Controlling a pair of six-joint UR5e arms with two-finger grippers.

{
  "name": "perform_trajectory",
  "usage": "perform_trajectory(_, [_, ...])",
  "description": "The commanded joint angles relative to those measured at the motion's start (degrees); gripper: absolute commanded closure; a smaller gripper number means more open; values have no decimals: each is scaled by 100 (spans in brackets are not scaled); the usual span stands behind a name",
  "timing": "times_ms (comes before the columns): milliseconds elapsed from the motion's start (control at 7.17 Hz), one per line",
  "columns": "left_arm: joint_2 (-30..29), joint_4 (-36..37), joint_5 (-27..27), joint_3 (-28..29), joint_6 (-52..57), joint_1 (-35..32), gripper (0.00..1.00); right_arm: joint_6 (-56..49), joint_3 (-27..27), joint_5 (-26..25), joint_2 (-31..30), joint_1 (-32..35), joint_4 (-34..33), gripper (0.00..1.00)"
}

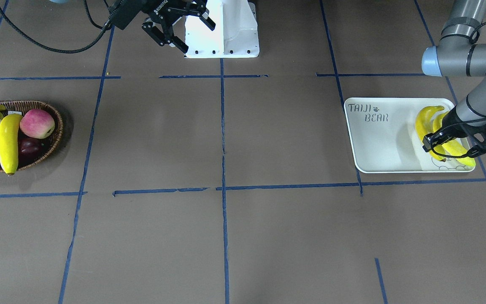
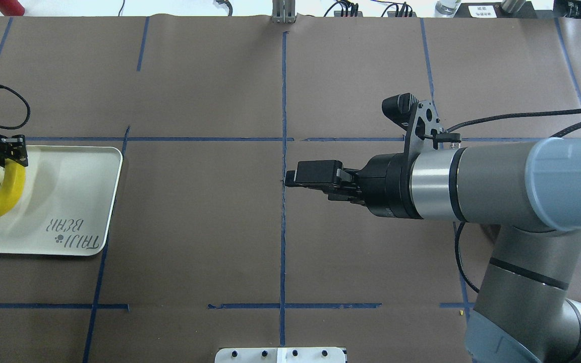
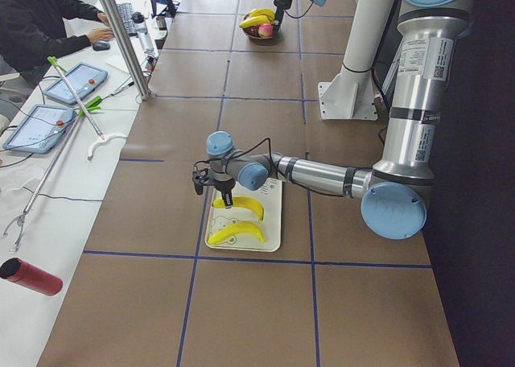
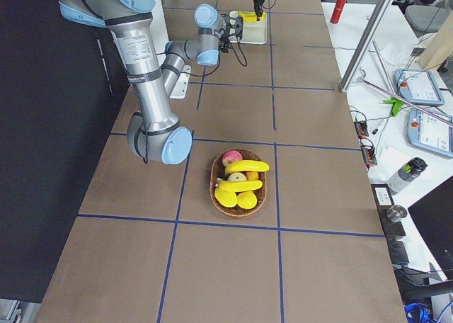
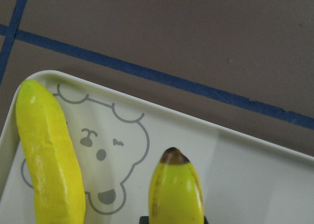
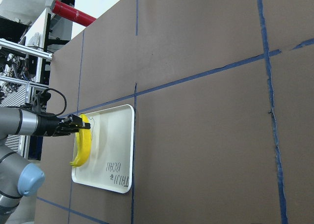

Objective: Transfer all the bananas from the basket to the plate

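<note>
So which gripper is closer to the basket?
The right gripper, by the robot's base, midway along. The left gripper is opening over the plate, at the end opposite the basket.

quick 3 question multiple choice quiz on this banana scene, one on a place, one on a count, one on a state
1. Where is the left gripper?
A. over the basket
B. over the plate
C. at the table's middle

2. How many bananas lie on the plate?
A. two
B. one
C. four

3. How is the right gripper?
A. jaws shut on an apple
B. jaws shut on a banana
C. jaws open, empty

Key:
1 B: the front-facing view shows it right above the bananas on the plate.
2 A: the left side view and the left wrist view both show two.
3 C: in the front-facing view its jaws stand apart with nothing between them.
</note>
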Motion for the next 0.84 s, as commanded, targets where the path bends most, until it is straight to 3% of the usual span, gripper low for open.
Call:
perform_trajectory(0, [68,-448,70,172,10,11,1,-9,11,90,-58,181,-35,0])
perform_trajectory(279, [401,-1133,106,16,1,-33,1,-9,11,669,-180,603,-132,0])
perform_trajectory(558, [498,-1021,97,-755,1,-59,1,-105,-76,820,-864,1059,-141,0])
perform_trajectory(697, [682,-960,97,-1229,1,-68,1,-636,-94,899,-1328,1375,-280,0])
